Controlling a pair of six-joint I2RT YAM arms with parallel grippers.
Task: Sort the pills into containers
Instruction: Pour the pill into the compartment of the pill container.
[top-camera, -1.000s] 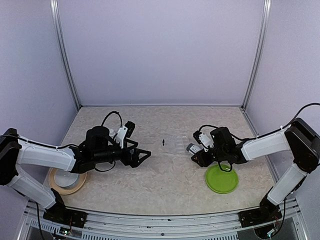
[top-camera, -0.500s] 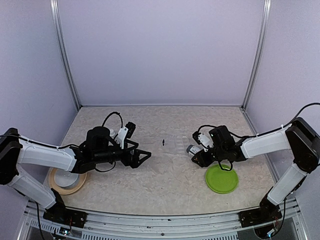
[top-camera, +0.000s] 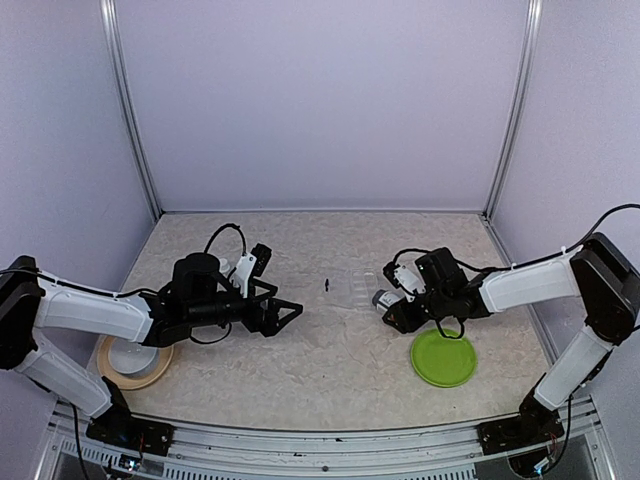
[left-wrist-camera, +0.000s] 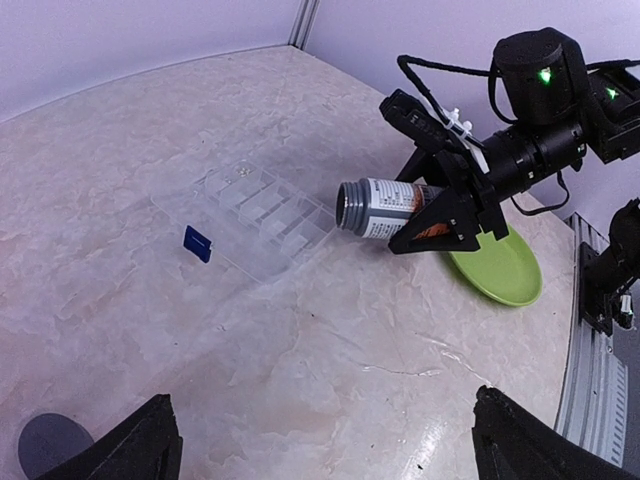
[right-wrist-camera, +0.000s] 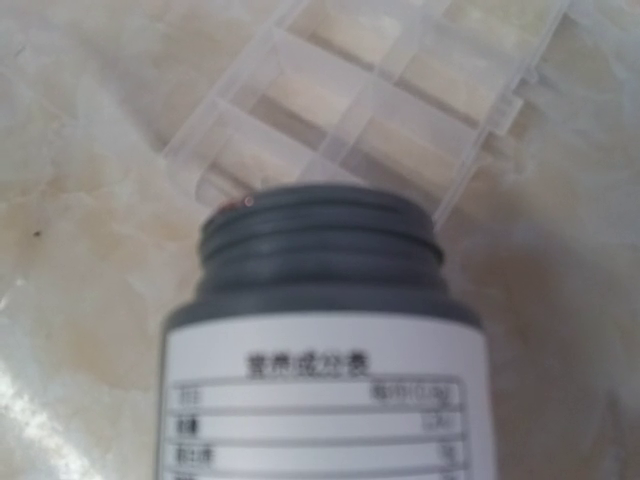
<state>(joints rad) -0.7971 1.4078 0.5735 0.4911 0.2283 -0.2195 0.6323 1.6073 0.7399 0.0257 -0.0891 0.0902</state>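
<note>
Far on the left sits a white bowl (top-camera: 128, 356) on a tan plate (top-camera: 112, 374), close to my left arm. My left gripper (top-camera: 285, 314) hangs over the table (top-camera: 330, 380), and its two fingers (left-wrist-camera: 130, 450) are wide apart, with nothing between them.

A little more to the right, a small blue thing (left-wrist-camera: 197, 243) lies flat on the table. It is just beside a clear tray (left-wrist-camera: 260, 215) that has many little boxes in it. I cannot tell if anything is in the boxes.

Next comes the bottle (left-wrist-camera: 372, 207) – it is in my right gripper (left-wrist-camera: 405, 190). My right fingers are clamped on its sides, one on each side of the label. The bottle is tipped over on its side, and its dark gray top points at the clear tray, very near the tray's end. From my right wrist I see that gray top with ridges around it, a white label with small black writing below it, and the tray's boxes right past it. I cannot tell if the bottle touches the table.

Last – a flat green plate (top-camera: 443, 360) lies on the table near my right gripper, on the side away from the tray.
</note>
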